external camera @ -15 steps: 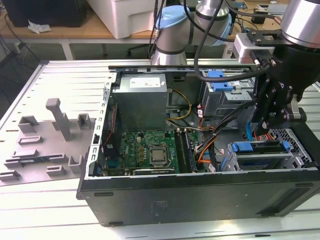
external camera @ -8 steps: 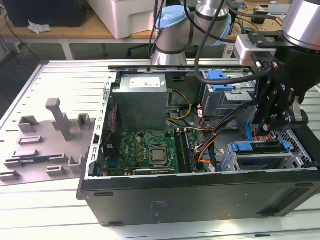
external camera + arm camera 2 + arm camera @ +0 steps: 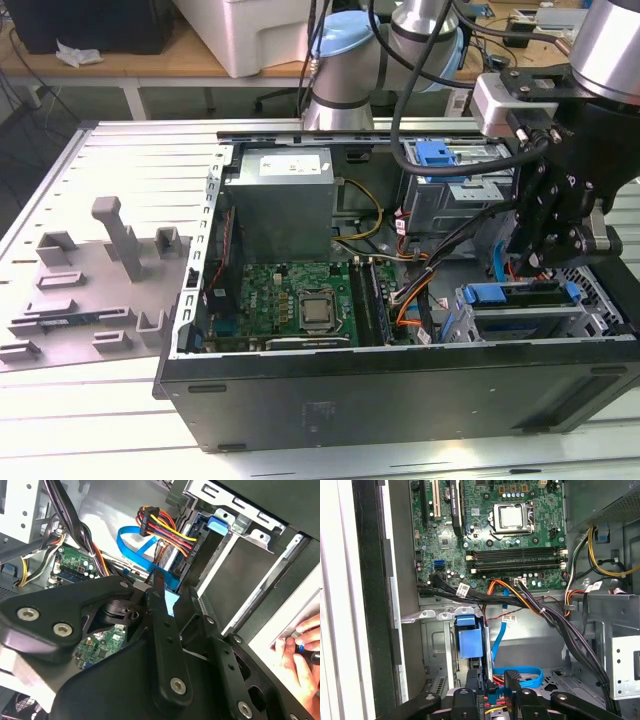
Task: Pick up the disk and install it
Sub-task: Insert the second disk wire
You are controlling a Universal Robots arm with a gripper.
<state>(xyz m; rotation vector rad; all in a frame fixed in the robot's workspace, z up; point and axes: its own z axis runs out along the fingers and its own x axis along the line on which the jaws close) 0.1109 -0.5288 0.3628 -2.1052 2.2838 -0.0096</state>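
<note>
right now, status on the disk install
Gripper down at drive cage, grip unclear. Disk in cage slot. Blue data cable close beside; person's hand nearby.

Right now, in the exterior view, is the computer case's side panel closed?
No, the computer case lies open, with its motherboard exposed.

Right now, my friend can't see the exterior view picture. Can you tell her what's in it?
A robot arm's black gripper hangs inside an open computer case, over the blue-edged drive bay at the exterior view's right. The green motherboard and grey power supply box sit in the middle. A grey plastic holder tray lies on the table at the left.
</note>
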